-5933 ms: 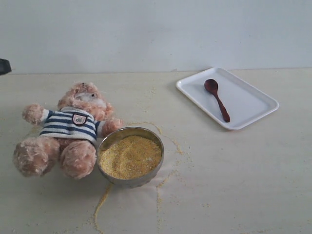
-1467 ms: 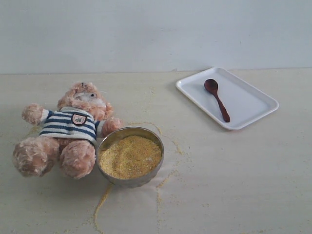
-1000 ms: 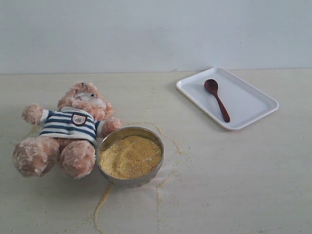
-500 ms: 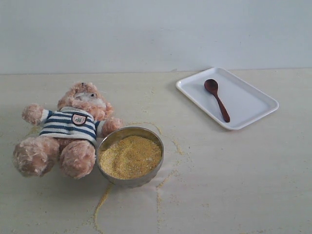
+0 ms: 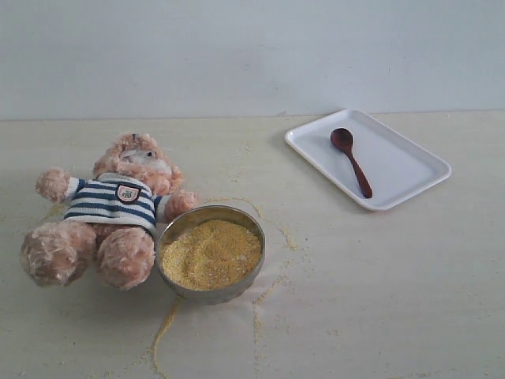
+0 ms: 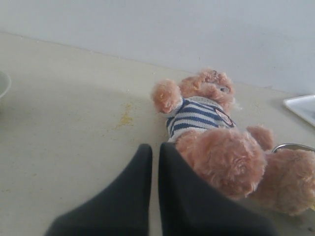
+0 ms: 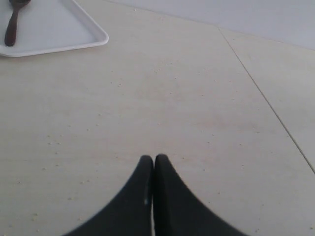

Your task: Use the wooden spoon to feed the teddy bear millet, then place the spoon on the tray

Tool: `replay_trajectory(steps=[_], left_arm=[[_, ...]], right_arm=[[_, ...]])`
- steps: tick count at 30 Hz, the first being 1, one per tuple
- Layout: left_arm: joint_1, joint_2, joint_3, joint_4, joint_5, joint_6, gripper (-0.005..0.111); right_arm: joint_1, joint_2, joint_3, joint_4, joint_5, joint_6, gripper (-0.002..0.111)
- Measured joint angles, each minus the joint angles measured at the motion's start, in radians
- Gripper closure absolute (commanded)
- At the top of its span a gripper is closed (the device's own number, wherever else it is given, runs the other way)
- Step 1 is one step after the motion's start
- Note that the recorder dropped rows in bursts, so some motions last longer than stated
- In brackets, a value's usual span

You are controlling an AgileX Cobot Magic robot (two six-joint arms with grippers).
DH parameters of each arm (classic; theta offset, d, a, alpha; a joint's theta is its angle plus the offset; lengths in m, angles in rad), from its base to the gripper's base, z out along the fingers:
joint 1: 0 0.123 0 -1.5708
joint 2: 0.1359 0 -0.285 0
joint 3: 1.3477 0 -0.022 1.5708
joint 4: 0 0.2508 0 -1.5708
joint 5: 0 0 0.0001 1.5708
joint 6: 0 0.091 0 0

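Wooden spoon (image 5: 351, 162) lies inside tray (image 5: 402, 158), handle end near rim.

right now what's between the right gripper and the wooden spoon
Right wrist view: between the right gripper and the wooden spoon lies only tabletop with a few loose grains, then the white tray's raised rim.

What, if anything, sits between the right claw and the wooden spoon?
Nothing visible. In the right wrist view, only bare table lies between the shut right claw and the tray, where the wooden spoon lies. The tray's low rim is the only edge to cross.
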Motion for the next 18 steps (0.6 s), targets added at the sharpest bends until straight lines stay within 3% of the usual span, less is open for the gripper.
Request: replay_trajectory(steps=[18], left_arm=[[0.0,0.0,0.0,0.0,0.005,0.0,0.102]], right_arm=[[0.0,0.0,0.0,0.131,-0.104,0.083,0.108]])
